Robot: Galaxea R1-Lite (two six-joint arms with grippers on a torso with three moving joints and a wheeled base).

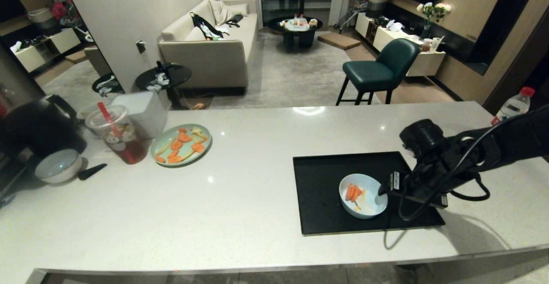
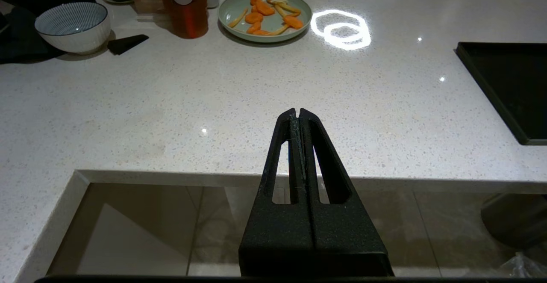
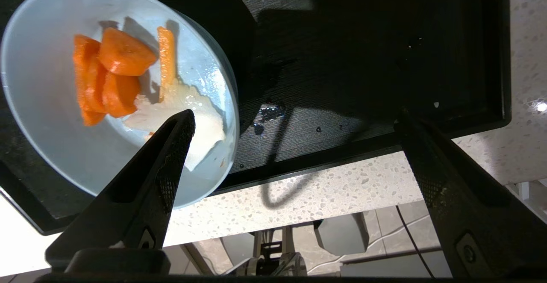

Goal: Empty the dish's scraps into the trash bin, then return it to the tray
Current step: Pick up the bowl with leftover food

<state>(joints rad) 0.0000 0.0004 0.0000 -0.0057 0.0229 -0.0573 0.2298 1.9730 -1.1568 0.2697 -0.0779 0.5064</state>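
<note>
Bowl: the pale-blue bowl (image 1: 363,195) sits on the black tray (image 1: 326,198), roughly in the tray's middle.
Scraps: orange carrot sticks (image 1: 352,192) with pale bits lie inside the bowl, on the side away from the gripper.
Right gripper: the right gripper (image 3: 295,118) is at the bowl's right rim with its jaws spread wide and nothing gripped; one finger (image 3: 171,146) is over the inside of the bowl, the other (image 3: 427,154) is out over the tray, so the rim stands between them.
Left gripper: the left gripper (image 2: 298,114) is well left of the tray, at the near edge of the counter (image 1: 257,146), fingers pressed together and empty.
Green plate: the plate (image 1: 182,144) with carrot pieces is far left of the tray.
White bowl: the patterned bowl (image 1: 58,166) is farther left of the tray still.
</note>
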